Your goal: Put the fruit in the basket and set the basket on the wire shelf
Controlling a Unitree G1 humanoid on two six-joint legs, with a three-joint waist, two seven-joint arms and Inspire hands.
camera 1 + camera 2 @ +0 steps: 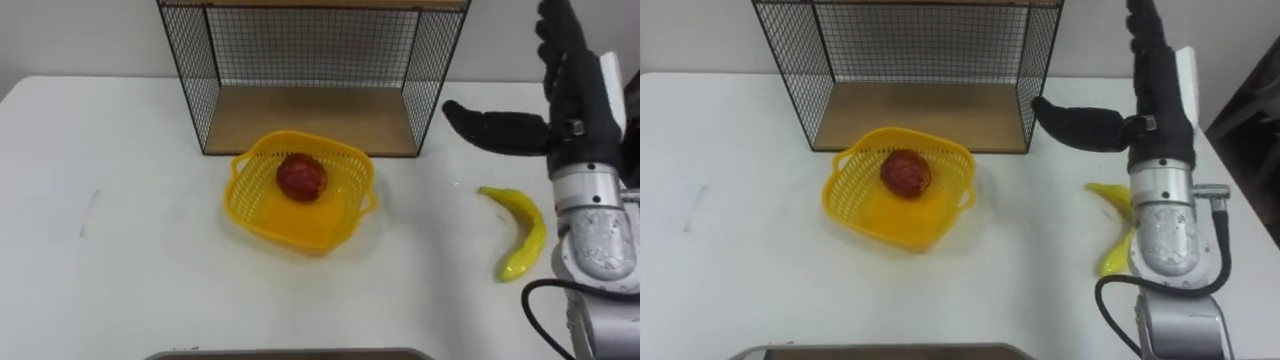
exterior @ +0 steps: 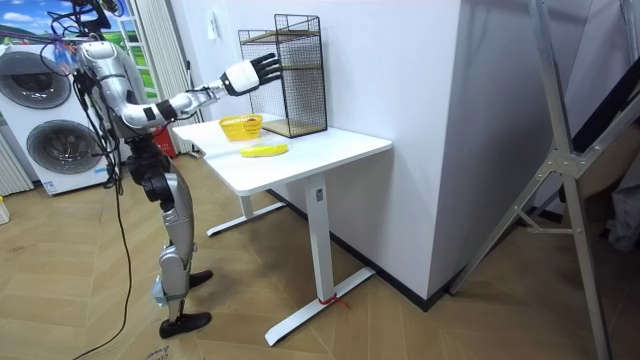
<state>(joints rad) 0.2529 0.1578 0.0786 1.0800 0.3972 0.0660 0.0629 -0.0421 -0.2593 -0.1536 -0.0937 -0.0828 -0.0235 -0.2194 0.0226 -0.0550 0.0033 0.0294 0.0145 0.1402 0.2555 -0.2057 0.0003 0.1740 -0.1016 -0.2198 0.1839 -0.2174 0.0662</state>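
Hovering above the white desk (image 1: 120, 250), the black right hand (image 1: 575, 95) is held open, fingers straight and thumb spread, with nothing gripped. A round dark-red fruit (image 1: 301, 176) is seen lying in the yellow plastic basket (image 1: 300, 240), just before the black wire shelf (image 1: 310, 60). The curved yellow banana (image 1: 520, 225) is left on the desk, beneath the hand. Fetching it is judged the step in hand: the hand must be lowered and closed round it.

**Inspector:** Right arm, position?
**Examiner:** Raised and stretched forward from the shoulder, forearm entering from lower right.
**Inspector:** Right hand (image 1: 580, 100)?
**Examiner:** Open and empty. Fingers straight, pointing up; thumb spread toward the robot's left.
**Inspector:** Stance?
**Examiner:** Standing upright.
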